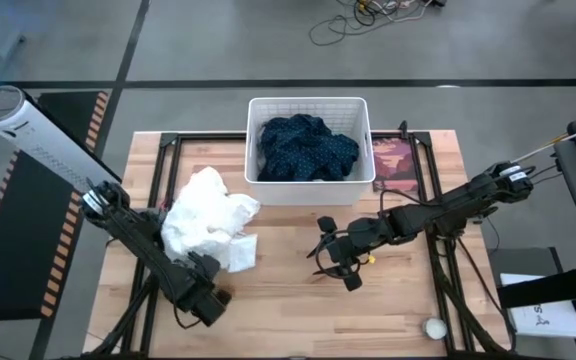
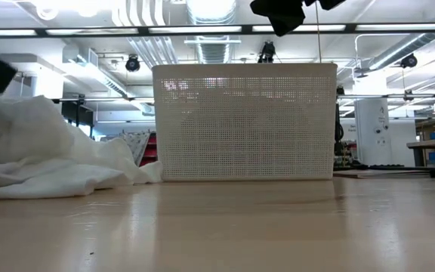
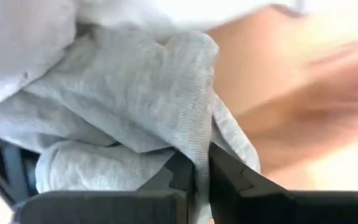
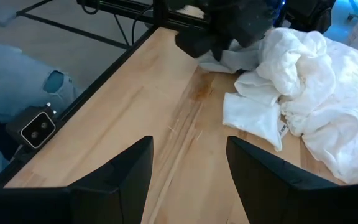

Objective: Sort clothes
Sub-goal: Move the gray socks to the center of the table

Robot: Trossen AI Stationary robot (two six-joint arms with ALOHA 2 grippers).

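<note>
While the right gripper (image 1: pixel 330 262) hangs parted over bare table, the left gripper (image 3: pixel 201 180) pinches a light grey garment

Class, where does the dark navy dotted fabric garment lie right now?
In the high view, the dark navy dotted fabric garment lies bunched inside the white rectangular plastic basket at the table's far middle, right of the white clothes pile.

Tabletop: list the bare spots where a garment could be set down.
Free: the near strip of the wooden table between the left gripper and right gripper. Crowded: the white clothes at left, and the white basket holding the navy dotted garment.
</note>
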